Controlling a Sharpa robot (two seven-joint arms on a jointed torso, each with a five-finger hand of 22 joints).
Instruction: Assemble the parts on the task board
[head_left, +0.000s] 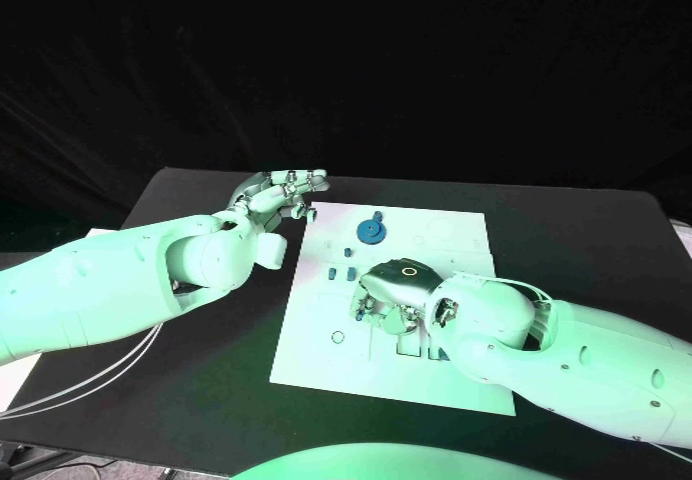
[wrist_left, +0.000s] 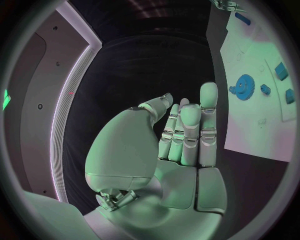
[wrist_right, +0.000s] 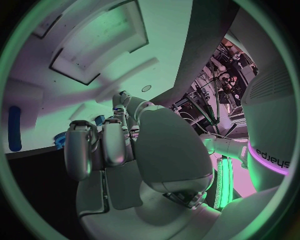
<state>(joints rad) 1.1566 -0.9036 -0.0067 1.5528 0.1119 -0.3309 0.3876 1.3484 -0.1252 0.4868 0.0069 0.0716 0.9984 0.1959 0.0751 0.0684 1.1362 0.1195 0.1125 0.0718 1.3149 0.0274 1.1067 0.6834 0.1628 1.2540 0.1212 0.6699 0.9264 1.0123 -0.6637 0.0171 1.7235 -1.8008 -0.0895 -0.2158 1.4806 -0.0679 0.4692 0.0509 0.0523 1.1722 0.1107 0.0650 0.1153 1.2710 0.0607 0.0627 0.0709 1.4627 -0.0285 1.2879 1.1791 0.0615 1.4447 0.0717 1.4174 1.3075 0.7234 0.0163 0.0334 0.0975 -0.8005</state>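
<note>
White board (head_left: 325, 355) on black surface (head_left: 577, 240); blue gear (head_left: 372, 231) far side. Left robot hand (head_left: 278, 196) spread, empty; right robot hand (head_left: 392, 295) grip unclear.

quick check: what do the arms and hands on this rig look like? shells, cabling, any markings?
Both arms have smooth, rounded white shells. The left hand and right hand are white and silver, with segmented metal-jointed fingers and smooth palm plates. Thin pale cables hang under the left arm. The right hand carries a small ring mark on its back.
</note>
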